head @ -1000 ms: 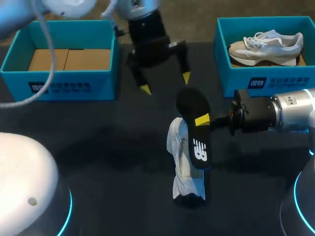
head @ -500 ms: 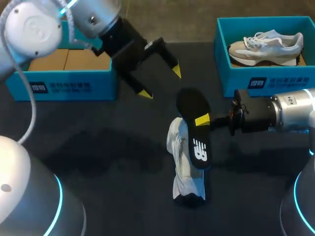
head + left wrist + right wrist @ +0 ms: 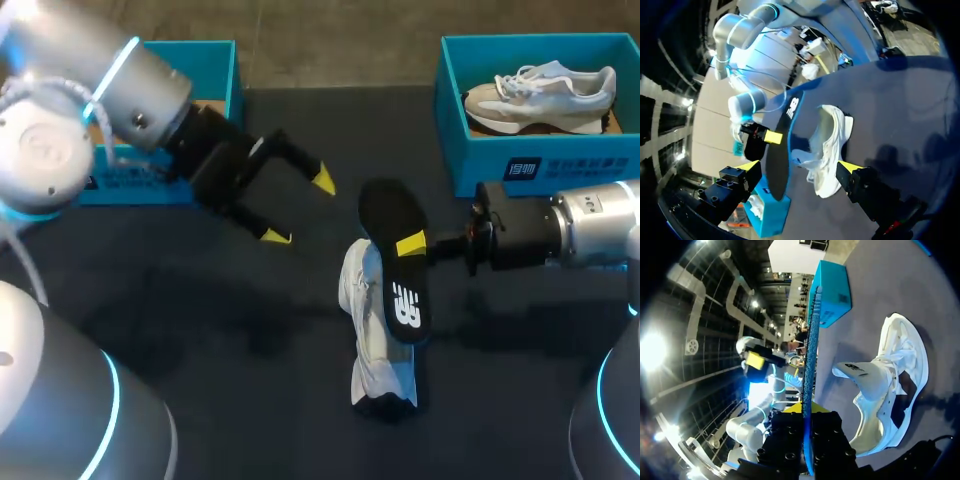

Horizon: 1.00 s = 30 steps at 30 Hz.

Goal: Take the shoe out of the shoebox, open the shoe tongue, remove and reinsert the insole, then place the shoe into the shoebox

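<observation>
The right pincer (image 3: 420, 245) is clamping the insole (image 3: 393, 255) by its edge, firmly. The insole is risking pivoting free and missing the shoe (image 3: 370, 345) ahead. The left pincer (image 3: 298, 208) is standing open.

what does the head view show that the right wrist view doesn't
Only the head view: the right shoebox holding a second shoe, and the broad black face of the insole. Only the right wrist view: the opening of the white shoe, with its tongue pulled out. Both: the insole clamped in the right gripper, the white shoe on the table, and the left shoebox.
</observation>
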Motion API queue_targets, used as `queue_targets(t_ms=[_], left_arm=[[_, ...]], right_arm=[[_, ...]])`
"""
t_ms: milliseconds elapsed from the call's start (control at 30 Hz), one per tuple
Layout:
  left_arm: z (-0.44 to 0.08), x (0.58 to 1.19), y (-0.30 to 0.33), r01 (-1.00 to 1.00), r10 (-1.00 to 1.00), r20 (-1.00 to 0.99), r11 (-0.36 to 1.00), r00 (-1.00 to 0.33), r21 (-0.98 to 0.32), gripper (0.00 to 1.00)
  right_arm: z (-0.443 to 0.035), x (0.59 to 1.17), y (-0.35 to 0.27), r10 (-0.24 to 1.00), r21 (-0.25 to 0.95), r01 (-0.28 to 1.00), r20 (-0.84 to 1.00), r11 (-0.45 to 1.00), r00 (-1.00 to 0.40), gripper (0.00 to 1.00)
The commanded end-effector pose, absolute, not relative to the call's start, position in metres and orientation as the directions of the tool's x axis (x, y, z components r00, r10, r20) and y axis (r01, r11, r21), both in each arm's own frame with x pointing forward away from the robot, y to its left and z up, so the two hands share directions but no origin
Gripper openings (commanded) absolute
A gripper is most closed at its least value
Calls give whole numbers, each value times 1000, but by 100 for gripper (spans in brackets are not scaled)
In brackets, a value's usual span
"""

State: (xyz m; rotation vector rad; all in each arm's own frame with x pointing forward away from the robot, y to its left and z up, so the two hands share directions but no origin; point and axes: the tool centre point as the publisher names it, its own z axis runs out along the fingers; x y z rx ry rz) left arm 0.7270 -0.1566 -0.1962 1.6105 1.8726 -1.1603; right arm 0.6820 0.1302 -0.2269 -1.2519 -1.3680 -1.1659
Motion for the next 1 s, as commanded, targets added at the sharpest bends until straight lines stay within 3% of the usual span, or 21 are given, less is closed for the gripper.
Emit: queue_targets(t_ms=[33,367,667,1000], left_arm=[[-205,722,-146,960,215,-942,-47,-259,-275,100],[-205,722,-146,960,215,-942,-47,-259,-275,100],[-216,714,-171,973,59,-975,96,-214,-208,100],[-217,717,-195,983,-37,-988,100,-152,-155,100]], right_arm=[[-227,681,131,132,61,998,989,33,-65,0],[-227,681,131,132,61,998,989,33,-65,0],[-227,681,131,132,61,998,989,33,-65,0],[-227,681,131,132,61,998,989,33,-65,0]])
